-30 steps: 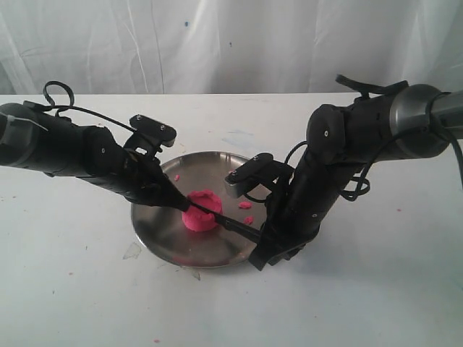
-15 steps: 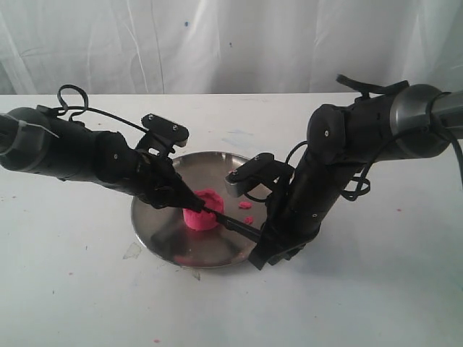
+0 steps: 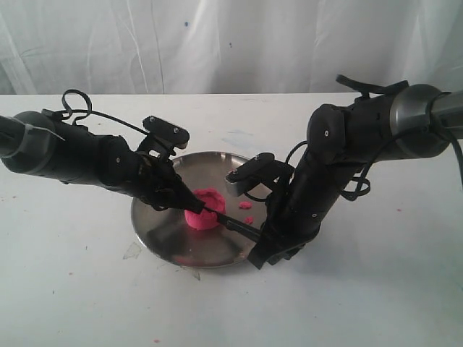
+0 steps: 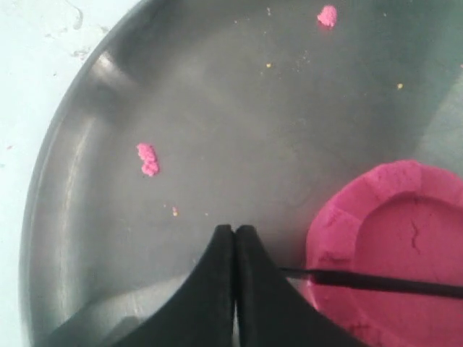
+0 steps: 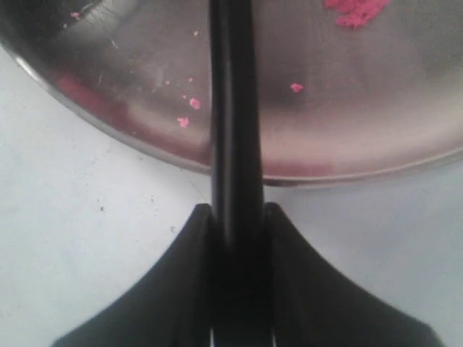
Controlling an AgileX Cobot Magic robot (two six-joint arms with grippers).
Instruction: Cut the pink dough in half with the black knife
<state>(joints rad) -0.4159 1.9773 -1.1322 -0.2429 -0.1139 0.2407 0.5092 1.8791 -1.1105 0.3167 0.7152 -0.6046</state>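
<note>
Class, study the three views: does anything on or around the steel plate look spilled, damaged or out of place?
Yes. Small pink crumbs lie scattered on the steel plate, apart from the pink dough, and a hairline crack runs through the dough's sunken middle. The black knife lies across the dough's top, held by the right gripper.

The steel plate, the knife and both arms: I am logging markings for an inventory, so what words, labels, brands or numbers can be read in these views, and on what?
None: no readable text in any view.
Steel plate: bare metal, no stamp visible.
Black knife: plain black, no brand.
Pink dough: no imprint, only a crimped rim.
Left gripper and right gripper: plain black fingers, no labels.
Arm housings in the exterior view: no lettering can be made out.
</note>
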